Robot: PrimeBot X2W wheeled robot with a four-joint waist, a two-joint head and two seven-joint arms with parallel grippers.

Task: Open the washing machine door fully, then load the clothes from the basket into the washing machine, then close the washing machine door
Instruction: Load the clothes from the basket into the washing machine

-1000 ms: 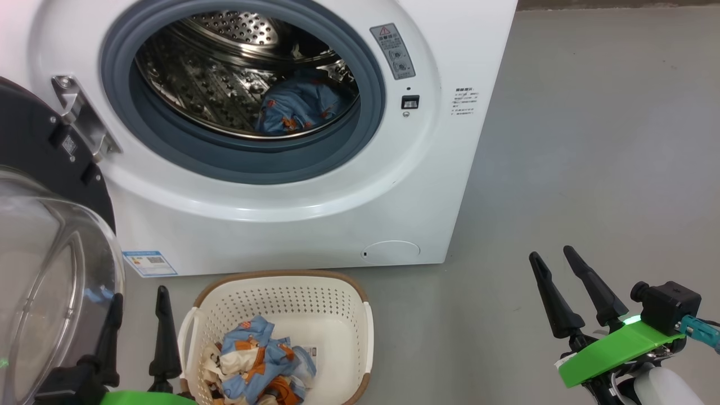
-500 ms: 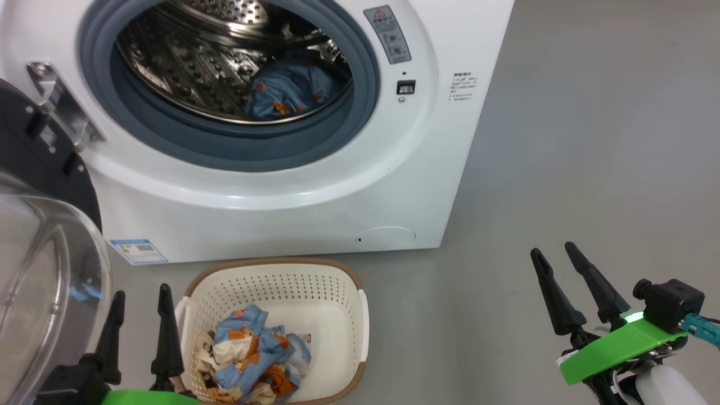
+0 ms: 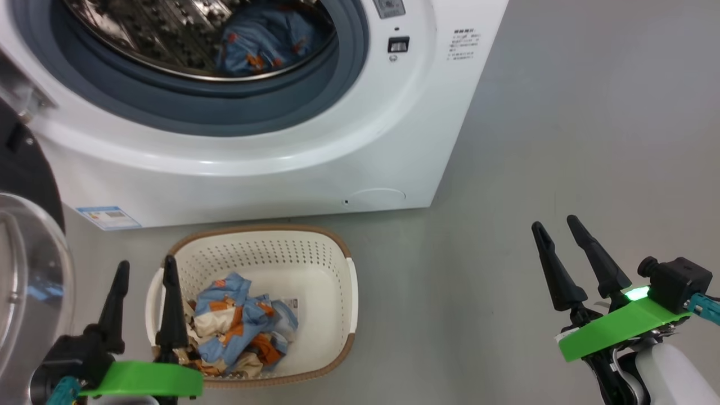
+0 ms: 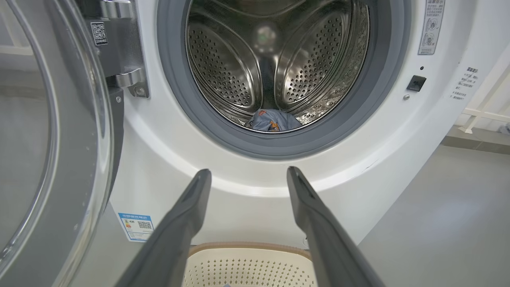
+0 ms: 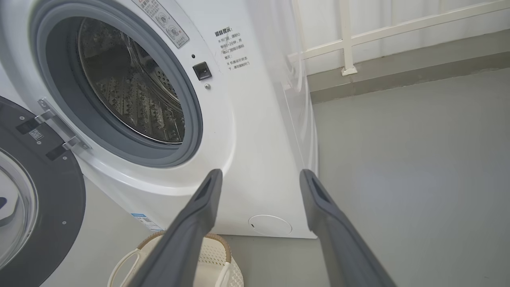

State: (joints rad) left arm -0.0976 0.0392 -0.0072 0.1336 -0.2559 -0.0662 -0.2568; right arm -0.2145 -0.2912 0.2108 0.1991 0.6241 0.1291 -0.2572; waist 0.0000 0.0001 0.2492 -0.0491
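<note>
As the head camera sees it, washer (image 3: 281, 169): big and white, at the top, with its round mouth wide open.
Door (image 3: 28, 281): swung out at the left edge; its clear glass bowl bulges out, and the dark rim sits above it.
Basket (image 3: 253, 253): on the grey floor (image 3: 562, 112), just in front of the washer.
Clothes (image 3: 236, 320): a blue, orange and cream heap in the left part of the basket.
Blue piece (image 3: 264, 39): lies in the drum, near the front lip.
Left claw (image 3: 146, 261): lower left, fingers spread apart with nothing between them; one finger stands in front of the basket's left rim.
Right claw (image 3: 555, 221): lower right, over the floor, well apart from the basket; it is spread wide and holds nothing.
Left wrist view, drum (image 4: 239, 71): shiny steel full of little holes, straight ahead.
Left wrist view, blue piece: a small lump at the bottom of the drum.
Left wrist view, door: tall at the left, glass seen from the side.
Left wrist view, basket: its far rim peeks in at the bottom, between the two fingers.
Left wrist view, left claw: fingers far apart and empty, pointing at the washer's front below the mouth.
Right wrist view, washer: at the left, leaning in this view.
Right wrist view, door: lower left, showing its dark inner face.
Right wrist view, flap (image 5: 270, 225): round and white, low on the washer, seen between the fingers.
Right wrist view, basket: at the bottom edge, partly behind the left finger.
Right wrist view, right claw: fingers far apart, empty.
</note>
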